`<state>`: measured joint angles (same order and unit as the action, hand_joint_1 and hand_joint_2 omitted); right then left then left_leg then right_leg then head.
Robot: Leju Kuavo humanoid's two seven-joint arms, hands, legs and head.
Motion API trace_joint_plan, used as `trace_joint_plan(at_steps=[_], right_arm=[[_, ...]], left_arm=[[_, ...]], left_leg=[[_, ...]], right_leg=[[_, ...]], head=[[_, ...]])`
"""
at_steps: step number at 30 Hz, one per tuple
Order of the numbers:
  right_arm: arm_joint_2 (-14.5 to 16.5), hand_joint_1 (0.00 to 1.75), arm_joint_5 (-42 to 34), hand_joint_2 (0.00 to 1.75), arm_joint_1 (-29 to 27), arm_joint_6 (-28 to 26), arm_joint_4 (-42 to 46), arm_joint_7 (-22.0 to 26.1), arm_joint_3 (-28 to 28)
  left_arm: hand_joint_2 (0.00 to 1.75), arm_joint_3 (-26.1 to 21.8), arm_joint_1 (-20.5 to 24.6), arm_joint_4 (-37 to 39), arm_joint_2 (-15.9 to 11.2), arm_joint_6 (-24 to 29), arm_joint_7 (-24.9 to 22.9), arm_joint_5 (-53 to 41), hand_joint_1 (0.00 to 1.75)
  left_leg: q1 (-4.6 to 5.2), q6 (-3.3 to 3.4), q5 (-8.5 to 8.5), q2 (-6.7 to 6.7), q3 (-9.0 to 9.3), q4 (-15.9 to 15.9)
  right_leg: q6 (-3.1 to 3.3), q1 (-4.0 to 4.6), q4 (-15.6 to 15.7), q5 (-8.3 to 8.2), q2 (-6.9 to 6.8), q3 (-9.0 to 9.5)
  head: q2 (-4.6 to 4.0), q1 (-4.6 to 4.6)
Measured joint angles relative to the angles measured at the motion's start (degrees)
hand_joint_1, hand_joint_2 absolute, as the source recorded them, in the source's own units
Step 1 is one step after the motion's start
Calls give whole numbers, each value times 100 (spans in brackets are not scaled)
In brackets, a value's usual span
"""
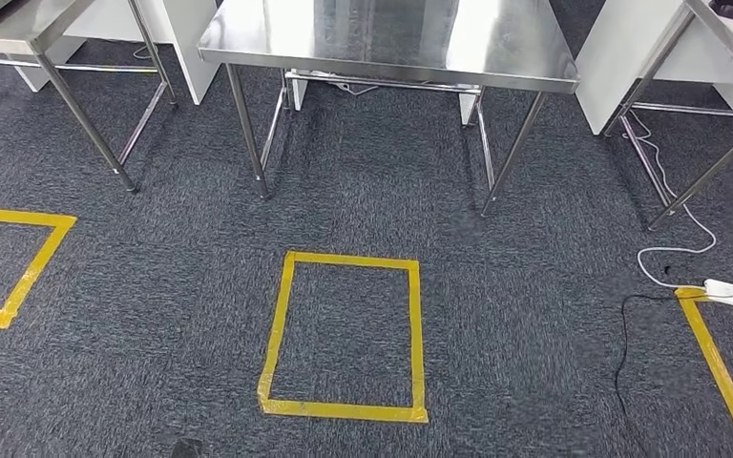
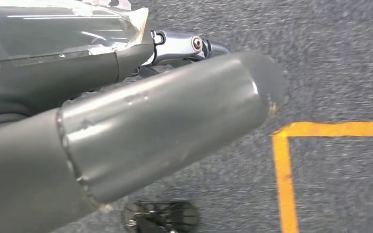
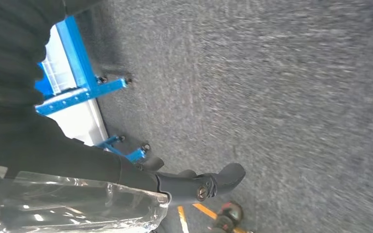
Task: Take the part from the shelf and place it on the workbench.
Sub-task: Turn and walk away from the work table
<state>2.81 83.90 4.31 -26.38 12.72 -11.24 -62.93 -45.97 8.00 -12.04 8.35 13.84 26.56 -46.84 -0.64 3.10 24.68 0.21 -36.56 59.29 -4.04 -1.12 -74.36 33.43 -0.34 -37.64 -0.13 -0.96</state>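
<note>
Part not located; can't tell either robot hand's grip.
Head: table (image 1: 496, 57) ahead, tape square (image 1: 344, 410) on the floor before it. Left wrist: left robot hand (image 2: 165, 121), clear film (image 2: 53, 24) alongside. Right wrist: right robot hand (image 3: 184, 187), similar film, blue shelf (image 3: 80, 92) beyond. If the film bags the part: likely light, slippery; grip the body, not loose film.
</note>
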Motion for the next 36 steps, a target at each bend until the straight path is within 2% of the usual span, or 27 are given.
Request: trace_joint_plan(at_steps=[1, 2, 3, 4, 5, 6, 8, 9, 10, 12, 13, 14, 15, 16, 18, 19, 20, 22, 24, 26, 28, 29, 30, 31, 33, 34, 36], right_arm=[[-1, 0, -3, 0, 3, 11, 0, 3, 1], [-4, 0, -2, 0, 10, 20, 0, 5, 2], [-13, 0, 4, 0, 19, 22, 1, 9, 4], [-23, 0, 16, 0, 36, 22, 1, 14, 7], [-37, 0, 27, 0, 57, 22, 2, 19, 9], [-46, 0, 37, 0, 69, 21, 2, 26, 12], [-52, 0, 43, 0, 62, 21, 1, 40, 13], [-51, 0, 37, 0, 46, 23, 1, 46, 13], [-50, 0, 27, 0, 29, 27, -1, 55, 12], [-50, 0, 10, 0, 7, 48, -1, 83, 11], [-49, 0, 3, 0, -1, 62, -2, 99, 11], [-48, 0, -2, 0, -6, 82, -2, 113, 11], [-46, 0, -2, 0, -10, 116, -2, 120, 11], [-44, 0, 10, 0, -14, 162, -2, 124, 11], [-49, 0, 69, 0, -11, 284, -2, 125, 23], [-53, 0, 105, 0, -9, 334, -2, 126, 34], [-60, 0, 132, 0, -6, 366, -2, 131, 45], [-65, 0, 159, 0, 0, 403, -2, 150, 61], [-68, 0, 183, 0, 1, 440, -2, 167, 79], [-73, 0, 210, 0, -5, 478, -2, 180, 103], [-80, 0, 216, 0, -9, 511, -2, 203, 123], [-83, 0, 217, 0, -15, 534, -2, 213, 132], [-83, 0, 222, 0, -23, 554, -2, 219, 140], [-84, 0, 232, 0, -31, 571, -2, 221, 146], [-90, 0, 257, 0, -36, 585, -2, 221, 157], [-95, 0, 264, 0, -35, 588, -2, 221, 161], [-103, 0, 271, 0, -32, 598, -2, 220, 168]], left_arm=[[0, -3, 0, -1, -1, 0, 8, 4, 0], [0, -7, 0, -1, -1, 0, 21, 10, 0], [0, -10, -1, -1, 3, 0, 41, 21, 0], [0, -15, -1, -1, 7, -1, 63, 34, 0], [0, -19, -2, -1, 13, -1, 82, 46, 0], [0, -23, -3, -1, 17, 0, 97, 55, 0], [0, -30, -12, 1, 17, 8, 108, 57, 0], [0, -32, -22, 1, 15, 12, 110, 57, 0], [0, -34, -37, 2, 13, 16, 110, 57, 0], [0, -40, -68, 2, 10, 20, 110, 56, 0], [0, -44, -82, 2, 9, 22, 109, 54, 0], [0, -46, -91, 2, 7, 23, 109, 51, 0], [0, -50, -98, 2, 2, 24, 108, 48, 0], [0, -52, -103, 2, -4, 24, 106, 42, 0], [0, -56, -94, 2, -13, 24, 100, 20, 0], [0, -57, -84, 2, -13, 24, 96, 8, 0], [0, -57, -75, 2, -12, 23, 92, -3, 0], [0, -59, -67, 2, -11, 22, 86, -14, 0], [0, -65, -69, 2, -10, 19, 82, -20, 0], [0, -71, -69, 2, -9, 15, 80, -25, 0], [0, -72, -76, 2, -10, 12, 80, -34, 0], [0, -72, -82, 3, -9, 11, 79, -38, 0], [0, -72, -87, 3, -9, 11, 77, -40, 0], [0, -72, -90, 4, -9, 11, 75, -41, 0], [0, -72, -89, 3, -8, 11, 74, -41, 0], [0, -72, -89, 2, -6, 11, 73, -41, 0], [0, -72, -91, 2, -4, 10, 71, -41, 0]], left_leg=[[7, -13, -81, 0, -95, 2], [11, -28, -158, -1, -170, 3], [20, -53, -229, -3, -232, 6], [29, -85, -292, 4, -272, 10], [31, -122, -359, 18, -289, -1], [30, -164, -422, 31, -298, -25], [4, -239, -487, 44, -330, -53], [-9, -266, -365, 37, -371, 27], [-21, -292, -128, 28, -440, 227], [-39, -345, 456, 7, -620, 921], [-47, -378, 616, -1, -681, 1277], [-57, -408, 643, -7, -675, 1493], [-70, -431, 577, -7, -567, 1509], [-87, -448, 459, 2, -344, 1294], [-106, -457, 320, 84, 219, 558], [-104, -443, 309, 122, 404, 282], [-92, -407, 338, 143, 487, 128], [-64, -289, 352, 99, 455, 62], [-56, -155, 299, 56, 413, 3], [-63, -61, 236, 24, 359, -31], [-55, -26, 194, -19, 293, -31], [-52, -27, 177, -48, 270, -30], [-51, -36, 159, -81, 254, -29], [-55, -52, 140, -120, 245, -29], [-54, -102, 106, -193, 237, -25], [-47, -134, 92, -221, 232, -25], [-35, -205, 61, -260, 222, -36]], right_leg=[[-30, 6, 167, -150, 4, 233], [-18, 19, 504, -225, 5, 554], [33, 52, 966, -209, 6, 942], [115, 85, 1425, -106, 7, 1260], [200, 122, 1768, 12, 10, 1471], [268, 153, 1967, 67, 12, 1562], [364, 124, 2016, -10, 8, 1499], [411, 97, 2022, -76, -1, 1469], [457, 68, 2028, -143, -13, 1429], [516, 59, 2020, -241, -33, 1332], [520, 59, 2013, -283, -41, 1280], [507, 56, 2003, -314, -48, 1232], [495, 50, 1988, -337, -55, 1193], [482, 41, 1965, -349, -66, 1160], [445, 51, 1876, -339, -89, 1114], [422, 71, 1827, -328, -102, 1081], [391, 101, 1784, -319, -115, 1047], [315, 138, 1750, -325, -152, 1003], [255, 120, 1622, -249, -131, 929], [254, 81, 1077, 42, -59, 644], [245, 60, 315, 344, -20, 273], [216, 51, 104, 391, -11, 176], [175, 40, 105, 345, -7, 184], [126, 26, 349, 210, 2, 313], [71, 5, 1212, -125, 98, 739], [83, 14, 1547, -242, 138, 887], [163, 63, 1754, -320, 157, 942]], head=[[0, 1], [0, 1], [0, 1], [0, 2], [0, 2], [0, 8], [0, 11], [0, 7], [0, -9], [0, -34], [0, -39], [0, -39], [0, -42], [0, -42], [0, -48], [0, -41], [0, -35], [0, -16], [0, -7], [0, 11], [0, 19], [0, 17], [0, 17], [0, 18], [0, 23], [0, 24], [0, 23]])
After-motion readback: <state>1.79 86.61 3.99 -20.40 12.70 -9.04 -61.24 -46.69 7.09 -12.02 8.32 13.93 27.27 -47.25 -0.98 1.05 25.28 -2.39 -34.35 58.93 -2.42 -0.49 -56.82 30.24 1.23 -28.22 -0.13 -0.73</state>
